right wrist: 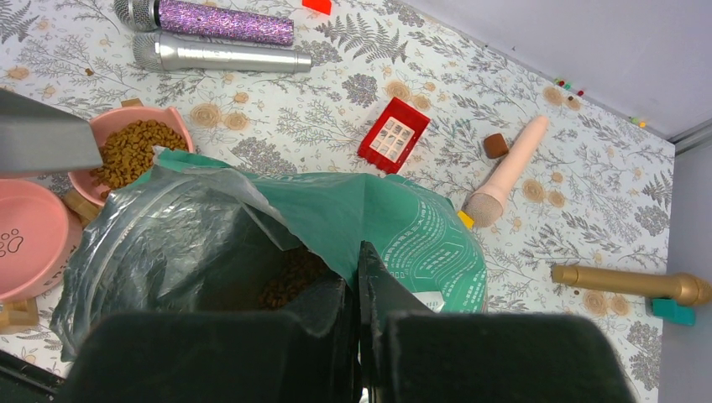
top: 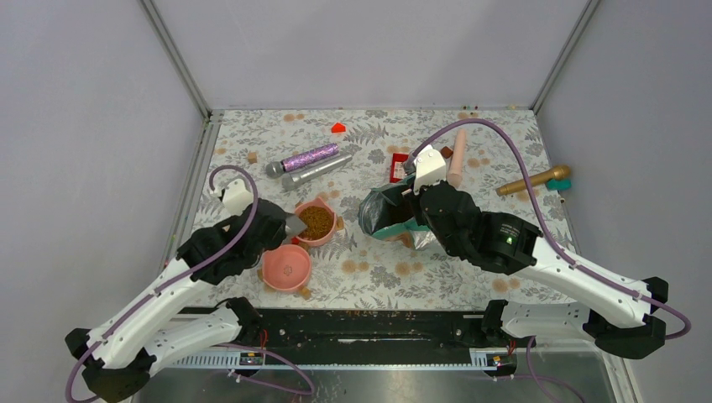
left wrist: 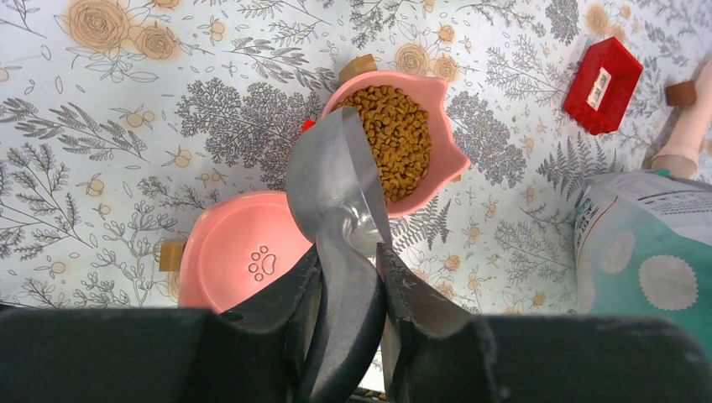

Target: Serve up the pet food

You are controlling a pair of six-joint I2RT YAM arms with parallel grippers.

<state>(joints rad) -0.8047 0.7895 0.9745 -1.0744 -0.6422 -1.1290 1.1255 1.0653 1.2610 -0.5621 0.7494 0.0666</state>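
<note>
Brown kibble (left wrist: 390, 134) fills a pink cat-eared bowl (left wrist: 453, 159), which also shows in the top view (top: 316, 222). My left gripper (left wrist: 348, 260) is shut on the handle of a grey metal scoop (left wrist: 332, 180) whose tip lies over the bowl's near rim. A second pink bowl (left wrist: 227, 248) with a paw print is empty. My right gripper (right wrist: 357, 269) is shut on the rim of the teal and silver pouch (right wrist: 420, 231), holding it open, with kibble (right wrist: 290, 277) visible inside. The pouch (top: 388, 214) stands right of the bowls.
Two microphones (top: 306, 164), purple and silver, lie behind the bowls. A red block (right wrist: 393, 134), a pink toy microphone (right wrist: 504, 172), a gold microphone (right wrist: 630, 284) and small wooden and coloured blocks lie around the pouch on the floral cloth (top: 470, 277).
</note>
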